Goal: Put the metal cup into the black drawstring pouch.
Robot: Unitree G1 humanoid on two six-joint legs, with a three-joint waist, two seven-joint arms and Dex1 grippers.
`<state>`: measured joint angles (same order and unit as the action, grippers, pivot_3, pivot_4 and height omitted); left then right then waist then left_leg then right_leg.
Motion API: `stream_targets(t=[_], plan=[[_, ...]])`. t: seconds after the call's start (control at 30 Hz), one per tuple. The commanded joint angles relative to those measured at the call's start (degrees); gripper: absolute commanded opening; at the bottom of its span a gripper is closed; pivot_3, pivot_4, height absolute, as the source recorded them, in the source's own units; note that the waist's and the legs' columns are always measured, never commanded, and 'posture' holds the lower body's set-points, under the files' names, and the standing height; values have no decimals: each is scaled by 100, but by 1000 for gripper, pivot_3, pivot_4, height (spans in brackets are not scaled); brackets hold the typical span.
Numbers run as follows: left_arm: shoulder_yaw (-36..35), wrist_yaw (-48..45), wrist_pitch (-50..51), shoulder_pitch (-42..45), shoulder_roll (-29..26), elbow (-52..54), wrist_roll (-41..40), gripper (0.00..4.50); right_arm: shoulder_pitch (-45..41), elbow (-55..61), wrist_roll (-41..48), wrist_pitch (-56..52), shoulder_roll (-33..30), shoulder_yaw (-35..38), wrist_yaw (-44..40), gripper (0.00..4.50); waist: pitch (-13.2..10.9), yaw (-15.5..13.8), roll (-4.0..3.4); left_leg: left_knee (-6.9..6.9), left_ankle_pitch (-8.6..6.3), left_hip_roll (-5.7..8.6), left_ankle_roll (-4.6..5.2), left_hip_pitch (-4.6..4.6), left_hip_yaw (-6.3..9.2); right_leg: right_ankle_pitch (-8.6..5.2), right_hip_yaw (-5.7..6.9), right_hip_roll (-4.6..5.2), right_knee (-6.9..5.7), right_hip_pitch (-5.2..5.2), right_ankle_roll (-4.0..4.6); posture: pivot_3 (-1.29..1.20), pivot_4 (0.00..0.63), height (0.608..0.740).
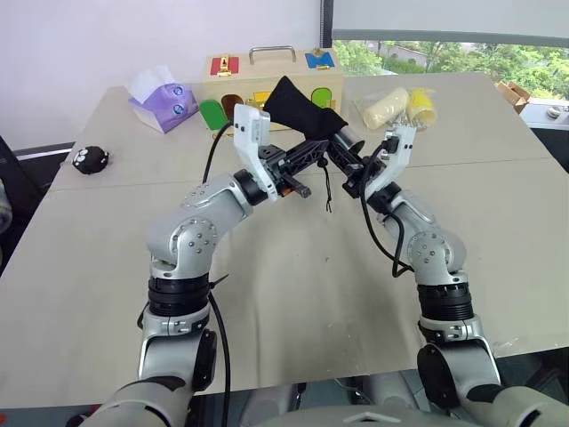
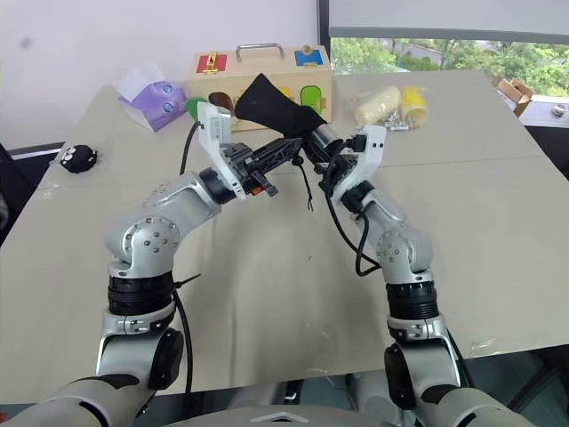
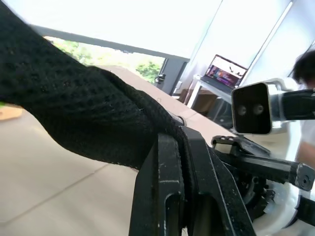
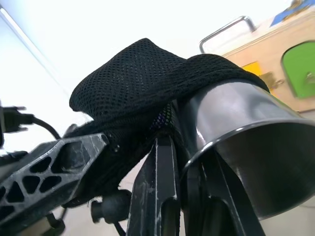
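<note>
Right wrist view puts us closest: our right gripper (image 4: 170, 147) has its jaws clamped on the rim of the metal cup (image 4: 236, 142), whose far end is sheathed in the black drawstring pouch (image 4: 138, 83). Our left gripper (image 1: 322, 149) pinches the pouch fabric with jaws together, both held above the tabletop (image 1: 293, 302). Beyond stand a wooden box (image 1: 233, 84), a purple tissue pack (image 1: 160, 102) and pale yellow rolls (image 1: 384, 107).

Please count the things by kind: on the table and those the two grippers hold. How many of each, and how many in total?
Metal cup: 1
Black pouch: 1
Wooden box: 1
Tissue pack: 1
Black fuzzy toy: 1
Yellow wrapped rolls: 2
Total: 7
</note>
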<state>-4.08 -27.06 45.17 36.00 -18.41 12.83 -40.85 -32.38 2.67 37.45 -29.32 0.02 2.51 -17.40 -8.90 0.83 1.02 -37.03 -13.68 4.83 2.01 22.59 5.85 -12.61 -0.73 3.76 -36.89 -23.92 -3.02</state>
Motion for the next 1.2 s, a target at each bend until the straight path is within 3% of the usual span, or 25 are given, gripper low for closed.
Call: stream_targets(t=[0.03, 0.3, 0.63, 0.77, 0.87, 0.97, 1.2], plan=[[214, -132, -574, 121, -347, 171, 670, 0, 225, 219, -253, 311, -260, 370, 181, 19, 0, -1, 0, 2, 0, 0, 0, 0, 0, 0, 0, 0, 0, -1, 0, 0, 150, 740], [1318, -355, -1924, 177, -913, 57, 2452, 0, 313, 480, -169, 431, -6, 380, 332, 19, 0, 2, 0, 23, 0, -1, 0, 0, -3, 0, -6, 0, 0, -13, 1, 0, 150, 740], [1471, -390, -2828, -274, -686, -138, 3092, 0, 94, 499, 757, 386, 667, 791, 771, 19, 0, 3, -1, 35, 1, -1, 0, 6, -6, 0, -11, 4, 3, -28, 1, 0, 150, 740], [1364, -333, -2821, -311, -485, -73, 2998, 0, 82, 380, -262, 760, 253, 175, 497, 19, 0, 4, -1, 34, 1, -1, 1, 6, -8, 0, -12, 4, 2, -28, 0, 0, 150, 740], [1202, -166, -2860, -235, -326, -79, 2987, 0, 165, 68, -2466, 1974, -774, -1089, 239, 19, 0, 1, 0, 29, 1, 2, 1, 6, -13, 0, -9, -7, -2, -28, 0, 0, 150, 740], [813, 159, -2646, -115, 12, -104, 2723, 0, 150, -377, -3963, 2993, -1539, -1868, 280, 19, 1, 3, 1, 24, 1, 6, 1, 6, -28, 0, 1, -14, -2, -28, -2, 0, 150, 740], [296, 384, -2085, 81, 398, -94, 2174, 0, -185, -927, -5666, 4242, -2298, -2630, 109, 19, 0, 14, 3, 17, 2, -6, 0, 4, -39, 1, -9, -6, -8, -30, -2, 0, 150, 740]])
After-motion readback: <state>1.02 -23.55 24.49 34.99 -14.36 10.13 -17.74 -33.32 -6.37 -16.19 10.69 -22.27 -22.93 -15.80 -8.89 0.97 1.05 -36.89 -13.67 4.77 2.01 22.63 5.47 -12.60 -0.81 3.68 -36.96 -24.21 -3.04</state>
